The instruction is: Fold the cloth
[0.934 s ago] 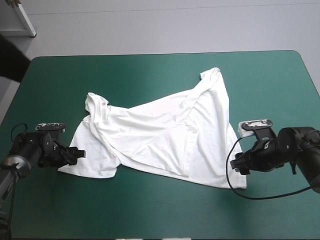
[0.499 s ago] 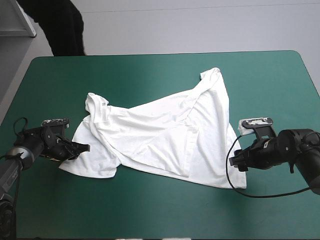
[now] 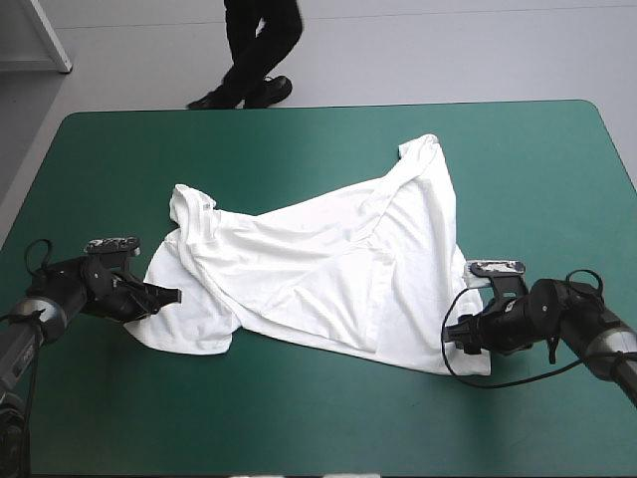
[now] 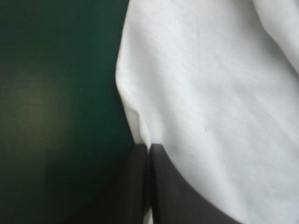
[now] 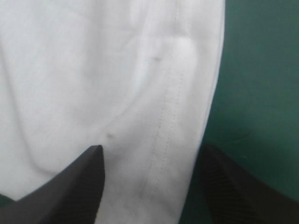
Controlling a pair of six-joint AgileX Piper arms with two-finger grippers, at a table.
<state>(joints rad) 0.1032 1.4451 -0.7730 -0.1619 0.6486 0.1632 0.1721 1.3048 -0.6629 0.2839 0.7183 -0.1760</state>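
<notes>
The white T-shirt (image 3: pixel 328 269) lies spread and wrinkled across the middle of the teal-green cover, one sleeve toward the far right. My left gripper (image 3: pixel 169 296) lies low at the shirt's left near corner. In the left wrist view its black fingers (image 4: pixel 135 186) meet in one arch at the gripper's tip (image 4: pixel 148 147), shut on the T-shirt's edge (image 4: pixel 210 93). My right gripper (image 3: pixel 460 337) is at the shirt's right near corner. Its fingers stand apart (image 5: pixel 153 149), and the stitched hem of the T-shirt (image 5: pixel 93 70) lies between them.
The teal-green cover (image 3: pixel 299 418) runs as a wide band between the shirt and the table's near edge. Another band of cover (image 3: pixel 299 139) lies between the shirt and the far edge. Both arms rest close to the tabletop.
The left gripper has slid a little toward the shirt and closed on its left edge. The right gripper has moved in over the right near corner, its fingers narrowing.
</notes>
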